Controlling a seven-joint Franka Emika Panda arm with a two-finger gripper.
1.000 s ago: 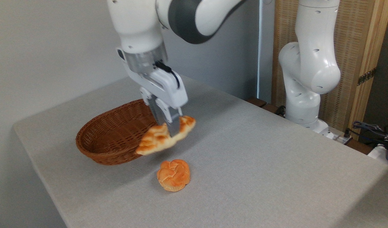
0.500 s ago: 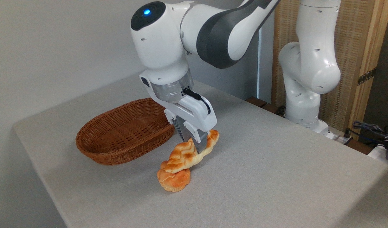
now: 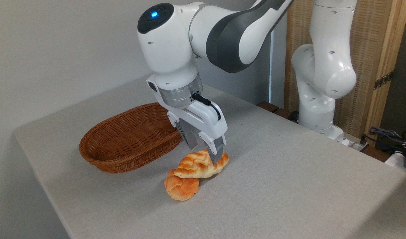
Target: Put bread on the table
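Wicker basket (image 3: pixel 130 137) left of centre on grey desk (image 3: pixel 289 186), braided bread (image 3: pixel 199 165) lying partly on round bun (image 3: pixel 182 187), jaws spread, one finger (image 3: pixel 217 153) touching the bread

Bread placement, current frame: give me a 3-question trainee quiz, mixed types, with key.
1. True or false: the bread lies inside the basket.
2. Multiple choice: the hand is A) shut on the bread, B) open, with its fingers spread just above the bread, C) out of view.
3. Short answer: what does the bread's left end appear to rest on?

Key
1. False. It is outside the basket, over the table.
2. B.
3. The round bun; the bread's right end reaches down to the table.
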